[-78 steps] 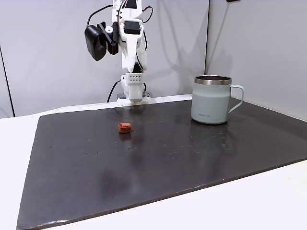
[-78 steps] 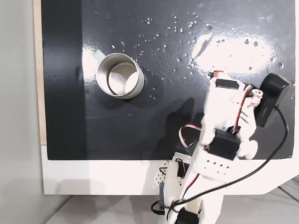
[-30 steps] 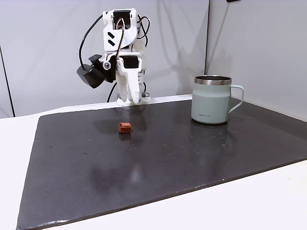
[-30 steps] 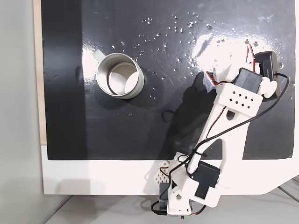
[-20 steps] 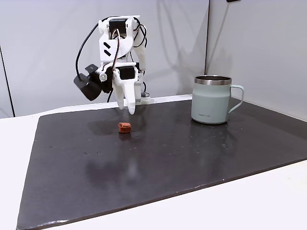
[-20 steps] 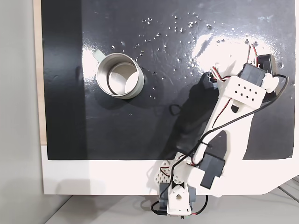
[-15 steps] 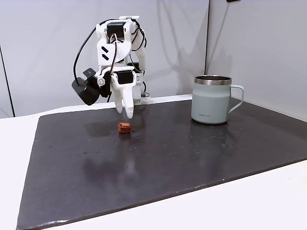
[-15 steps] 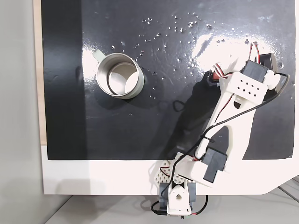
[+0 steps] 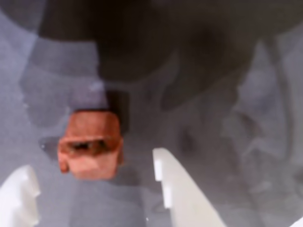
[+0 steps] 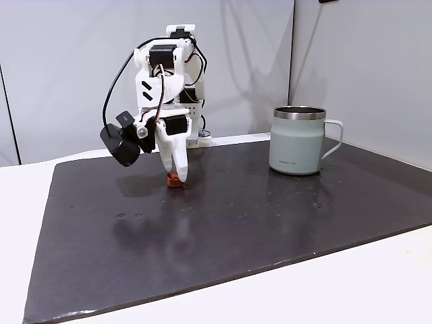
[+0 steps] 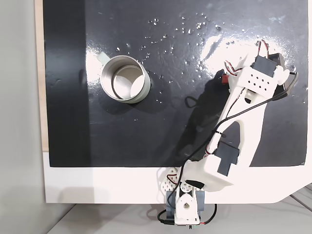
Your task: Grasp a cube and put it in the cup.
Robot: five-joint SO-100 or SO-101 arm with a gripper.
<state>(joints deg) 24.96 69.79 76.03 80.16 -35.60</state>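
Note:
The cube [image 9: 90,146] is a small reddish-brown block lying on the black mat. In the wrist view my gripper [image 9: 91,163] is open, its two white fingertips [image 9: 177,189] standing either side of the cube without touching it; the cube lies nearer the left one. In a fixed view the gripper [image 10: 179,175] points down at the mat, and the cube [image 10: 174,180] peeks out behind its tips. From above, a red sliver of the cube [image 11: 225,79] shows beside the wrist. The cup [image 10: 297,140], a mint-green mug with a steel rim, stands upright to my left, well apart; its rim [image 11: 104,73] shows from above.
A black mat [image 10: 270,216] covers most of the white table [image 10: 378,277]. The black wrist camera [image 10: 121,144] hangs beside the gripper. The arm's base [image 11: 183,209] sits at the mat's rear edge. Bare mat lies between cube and cup.
The arm has reached forward and down. The gripper, earlier above and behind the cube, has dropped to the mat with its open fingers around the cube. Cube and cup have not moved.

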